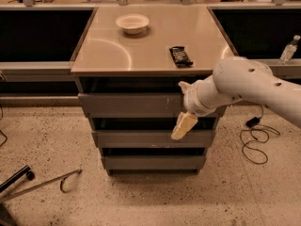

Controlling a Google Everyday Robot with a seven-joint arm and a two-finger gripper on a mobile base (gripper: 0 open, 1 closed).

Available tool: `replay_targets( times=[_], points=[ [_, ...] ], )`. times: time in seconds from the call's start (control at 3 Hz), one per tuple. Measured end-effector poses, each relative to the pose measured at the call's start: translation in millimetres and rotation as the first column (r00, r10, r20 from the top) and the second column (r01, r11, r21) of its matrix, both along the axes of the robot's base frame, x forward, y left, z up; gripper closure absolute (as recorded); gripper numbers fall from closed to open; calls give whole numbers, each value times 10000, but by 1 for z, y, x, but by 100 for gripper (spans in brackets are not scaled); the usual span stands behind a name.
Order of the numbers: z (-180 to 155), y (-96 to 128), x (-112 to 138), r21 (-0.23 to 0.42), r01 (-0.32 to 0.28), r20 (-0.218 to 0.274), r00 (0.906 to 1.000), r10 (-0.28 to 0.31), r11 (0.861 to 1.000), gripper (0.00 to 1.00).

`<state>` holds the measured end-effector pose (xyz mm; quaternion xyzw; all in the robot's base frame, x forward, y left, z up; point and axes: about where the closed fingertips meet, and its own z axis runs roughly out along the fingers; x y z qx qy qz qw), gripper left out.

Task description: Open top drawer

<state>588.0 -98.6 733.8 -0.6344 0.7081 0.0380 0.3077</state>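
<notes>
The top drawer [129, 105] sits shut under the tabletop [141, 55]. My gripper [184, 125] hangs before its right end, dipping toward the second drawer [141, 138]; it stands wide open and grips nothing. With no handle, I'd catch the front's upper edge nearer centre and pull straight out, so it doesn't bind.
</notes>
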Motion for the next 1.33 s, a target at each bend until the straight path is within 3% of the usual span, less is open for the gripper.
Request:
replay_targets(
  times=[0.67, 1.33],
  points=[
    [-27, -7, 23, 4, 311, -172, 9994, -311, 9995, 0],
    [-50, -10, 51, 480, 461, -265, 9986, -449, 9978, 0]
  ],
)
